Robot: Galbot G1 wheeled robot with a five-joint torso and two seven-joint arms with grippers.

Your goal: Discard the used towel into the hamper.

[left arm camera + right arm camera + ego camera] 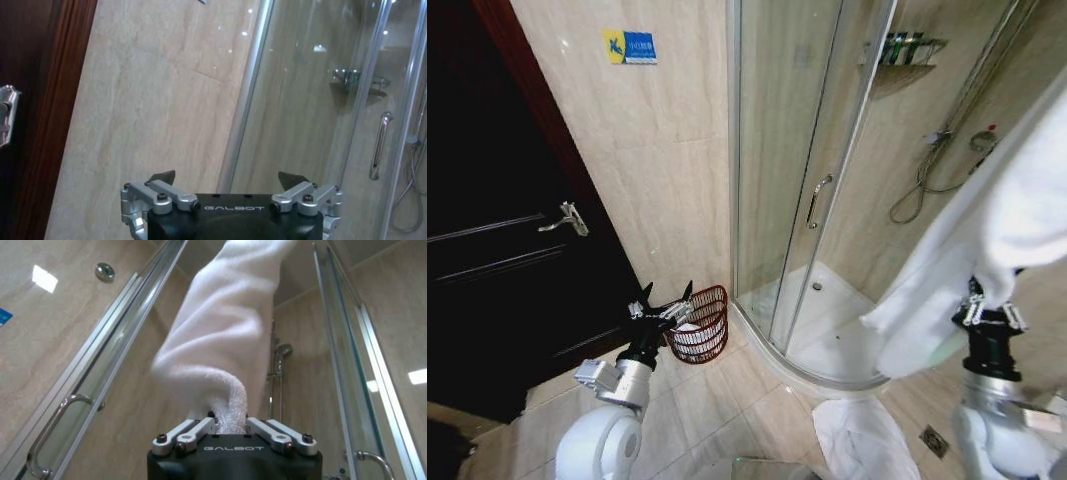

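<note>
- The right gripper, at the right edge of the head view, has its jaws clamped on a bunched fold of the white towel. The cloth runs up and off the upper right corner, so I cannot tell whether its top hangs free or is draped over something.
- If the top is caught up there, pulling toward the hamper could drag the fold out of the jaws. In the right wrist view only a narrow twist of towel sits between them.
- The hamper stands on the floor in the lower centre-left of the head view, just beside the shower door's lower corner and well apart from the towel. It looks small and leans in frame. A long loose tail could drape over the rim, or tip it.
- The left gripper hovers right in front of the hamper with its jaws spread and empty. It could block the drop or knock the basket.
- A second white cloth lies on the floor at the lower centre-right. The swinging towel might snag it.
- The hamper's inside is partly hidden behind the left gripper.
</note>
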